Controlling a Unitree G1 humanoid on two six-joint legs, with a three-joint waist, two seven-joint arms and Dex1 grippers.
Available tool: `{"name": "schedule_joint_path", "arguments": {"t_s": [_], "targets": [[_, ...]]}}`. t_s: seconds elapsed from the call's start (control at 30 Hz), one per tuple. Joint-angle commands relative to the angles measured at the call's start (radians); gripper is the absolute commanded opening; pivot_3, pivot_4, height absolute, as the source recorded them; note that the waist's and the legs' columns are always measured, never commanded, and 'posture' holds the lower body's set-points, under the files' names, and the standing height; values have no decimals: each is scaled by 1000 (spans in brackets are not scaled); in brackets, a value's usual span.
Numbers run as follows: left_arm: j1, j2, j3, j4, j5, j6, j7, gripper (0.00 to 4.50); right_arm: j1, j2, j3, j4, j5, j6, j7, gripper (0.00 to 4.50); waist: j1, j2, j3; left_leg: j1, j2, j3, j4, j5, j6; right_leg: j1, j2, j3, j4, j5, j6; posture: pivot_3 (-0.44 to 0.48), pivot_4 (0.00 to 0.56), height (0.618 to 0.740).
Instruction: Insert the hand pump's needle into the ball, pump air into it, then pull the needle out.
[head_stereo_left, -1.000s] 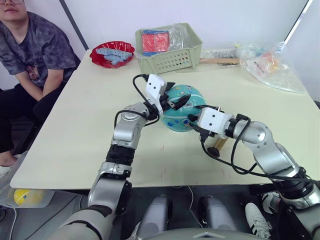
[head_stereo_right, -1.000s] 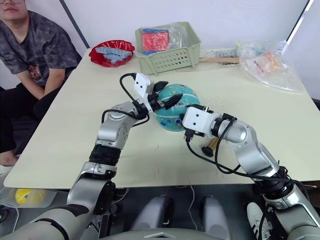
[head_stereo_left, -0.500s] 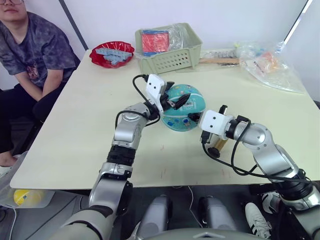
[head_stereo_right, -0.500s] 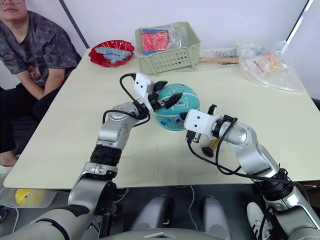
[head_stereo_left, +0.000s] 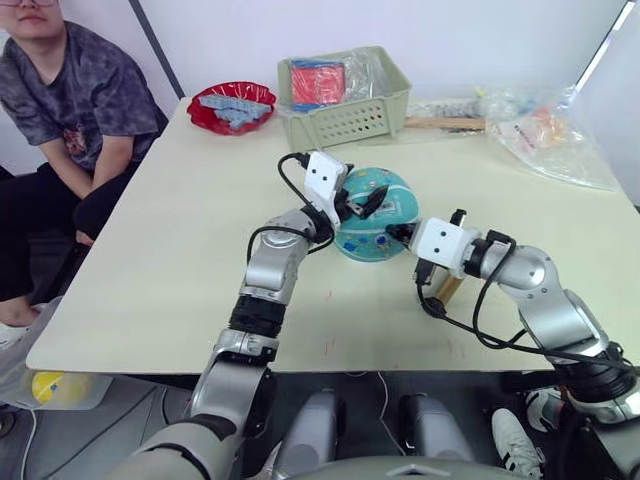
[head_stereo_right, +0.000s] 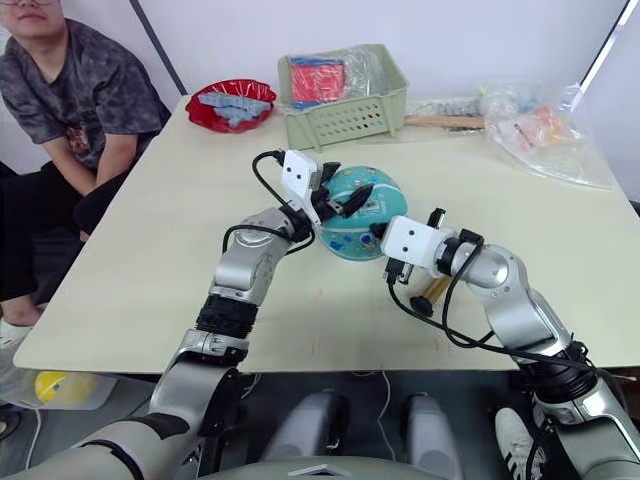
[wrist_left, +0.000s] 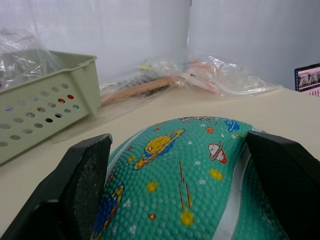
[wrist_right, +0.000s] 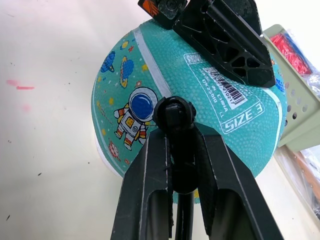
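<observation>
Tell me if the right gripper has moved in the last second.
Yes. Holding the needle fitting, the right gripper has drawn slightly back from the ball, toward the robot's right.

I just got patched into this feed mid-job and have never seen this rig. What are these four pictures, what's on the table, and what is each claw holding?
It is a two-armed humanoid robot working at a table.

The two wide pictures come from its head camera, looking down over both arms. The other two come from cameras on the wrists, each looking along that arm's own black fingers.

The left claw reaches over the top of the teal ball; its wrist picture shows a finger on each side of the ball, spread wide. The right claw is shut on the black needle fitting, held at the ball's side. The needle itself is too small to see.

The brass hand pump lies on the table by the right arm. Further back stand a green basket, a red bowl and some plastic bags. A person sits at the left.
</observation>
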Motion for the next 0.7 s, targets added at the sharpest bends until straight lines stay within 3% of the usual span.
{"name": "schedule_joint_path", "arguments": {"t_s": [0.03, 0.7], "targets": [[41, 2, -24, 134, 64, 33, 54, 4500, -5, -16, -67, -133, 37, -18, 18, 115, 3, 0, 0, 0, 0, 0, 0, 0, 0, 0, 0, 0, 0, 0, 0, 0, 150, 738], [42, 12, -40, 191, 72, 2, 88, 4500, 57, -86, -150, -240, 111, -11, 69, 115, 19, 0, 0, -2, -5, -4, 0, 0, 0, 1, -5, -4, -2, -2, 2, 0, 150, 738]]}}
